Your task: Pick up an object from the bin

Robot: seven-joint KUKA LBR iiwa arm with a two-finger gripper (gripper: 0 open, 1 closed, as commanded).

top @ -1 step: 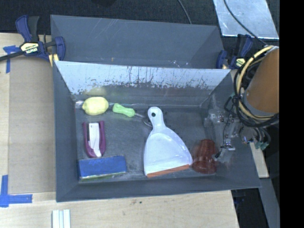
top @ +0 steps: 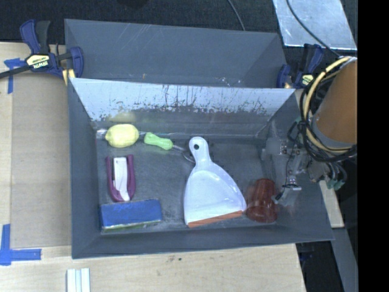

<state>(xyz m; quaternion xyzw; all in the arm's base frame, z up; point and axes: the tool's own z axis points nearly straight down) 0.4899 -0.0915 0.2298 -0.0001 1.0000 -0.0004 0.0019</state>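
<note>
Orange-covered arm [top: 340, 102], tool [top: 285, 191] beside red cup [top: 261, 202]

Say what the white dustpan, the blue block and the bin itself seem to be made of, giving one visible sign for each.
White dustpan: probably hard plastic, smooth and slightly glossy. Its orange lip may be rubber. Blue block: looks like sponge foam, matt, with a thin green layer along its lower edge. Bin: grey sheet metal, dull, with scratches and dark streaks on the back wall.
</note>
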